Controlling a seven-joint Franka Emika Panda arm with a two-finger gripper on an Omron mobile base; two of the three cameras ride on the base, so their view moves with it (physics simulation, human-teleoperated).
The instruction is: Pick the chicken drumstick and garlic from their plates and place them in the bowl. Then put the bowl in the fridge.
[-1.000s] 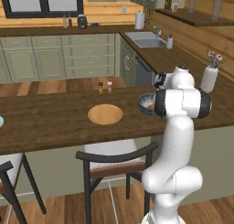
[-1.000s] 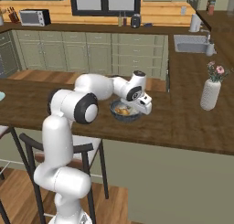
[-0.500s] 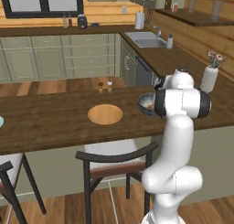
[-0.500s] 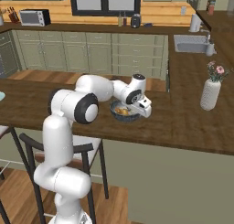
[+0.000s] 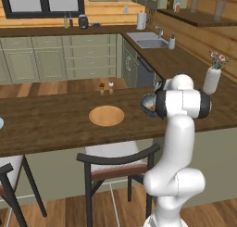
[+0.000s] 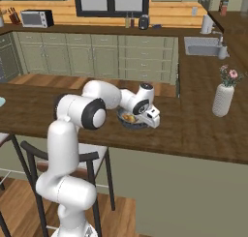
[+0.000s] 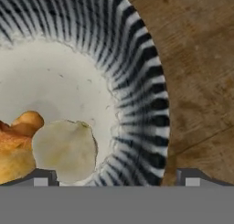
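Bowl (image 7: pixel 137 90) holds both drumstick and garlic; the trip to the fridge is what is left.

Left base view: the bowl (image 5: pixel 147 102) sits on the dark wooden counter (image 5: pixel 46 124), half hidden by the arm, near the empty wooden plate (image 5: pixel 106 115).
Right base view: the gripper (image 6: pixel 149 119) hangs over the bowl (image 6: pixel 129 124), where orange meat shows.
Hand view: the jaws stand wide with nothing between them, straddling the ribbed rim. The garlic (image 7: pixel 65 150) lies pale and roundish, with no clear long axis, touching the chicken drumstick (image 7: pixel 16 145), whose rounded end points up and right in this view. I judge the filling done; the bowl is not yet grasped.
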